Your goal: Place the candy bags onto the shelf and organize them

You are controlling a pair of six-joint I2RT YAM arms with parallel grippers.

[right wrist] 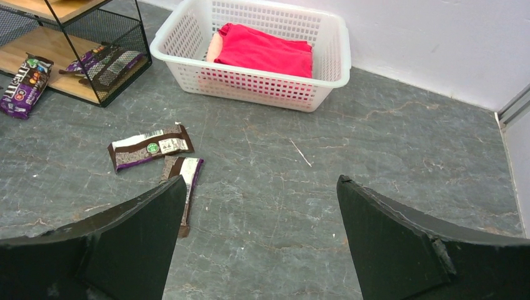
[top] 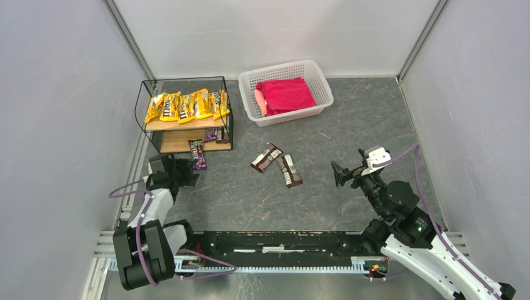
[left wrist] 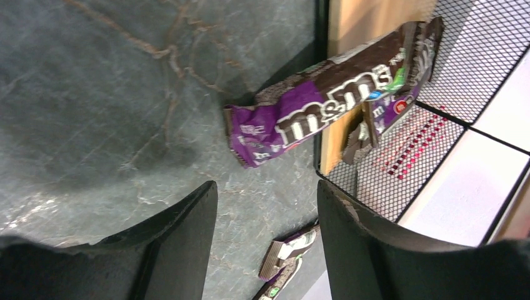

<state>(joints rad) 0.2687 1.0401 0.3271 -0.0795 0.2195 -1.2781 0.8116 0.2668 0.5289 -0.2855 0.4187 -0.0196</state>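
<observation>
My left gripper (left wrist: 265, 187) hung spread and empty just short of the purple bag (left wrist: 294, 119). The bag lay half off the shelf (left wrist: 365, 22), its near end on the table (left wrist: 94, 94). I judged it best to pinch that end and slide the bag fully in, while my right gripper (right wrist: 259, 181) gaped empty near two brown bags (top: 267, 157).

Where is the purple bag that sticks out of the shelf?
Top view, left side: the purple bag overhangs the shelf's lower board, one end on the table, just ahead of the left gripper.

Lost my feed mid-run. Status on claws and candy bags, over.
Left claw and right claw open, empty. Purple glossy candy packet overhangs lower wooden board of black wire shelf. Two dark brown glossy packets loose on grey table. Nothing blocking.
</observation>
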